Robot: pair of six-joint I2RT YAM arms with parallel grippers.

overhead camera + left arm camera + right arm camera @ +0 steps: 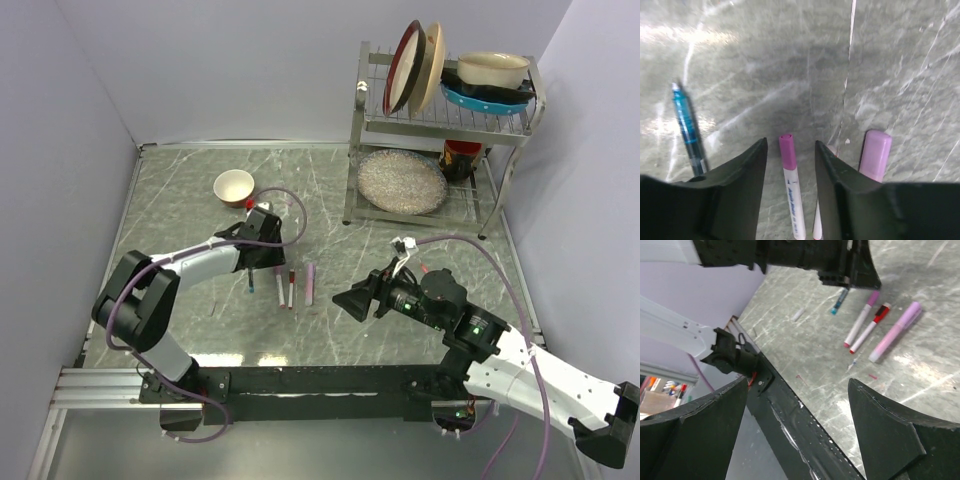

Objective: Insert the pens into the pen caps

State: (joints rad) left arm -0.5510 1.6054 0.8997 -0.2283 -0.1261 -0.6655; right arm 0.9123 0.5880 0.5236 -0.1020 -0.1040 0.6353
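— On the tabletop [180, 200], just ahead of the left claw [268, 266], we count 4 slim things lying side by side. Agreed?
— Agreed. Left to right in the top view we have a teal-blue tube [250, 283], a magenta-tipped pen [279, 285], a red-capped pen [291, 288] and a thicker lilac piece [310, 283]. All 4 are roughly parallel and close together.
— And the left claw itself?
— Partly spread, holding nothing. From its wrist camera we see its 2 fingers [740, 175] straddling the magenta tip, with a gap on each side. The teal-blue tube lies outside one finger and the lilac piece outside the other.
— Is the teal-blue tube a loose cap or a whole pen?
— We cannot tell; it may be either.
— What of the right claw [345, 298]?
— Spread wide and holding nothing. It hangs to the right of the row, well apart from it, fingers turned towards the pens.
— Anything else?
— We see a small bowl [233, 186] beyond the left arm.
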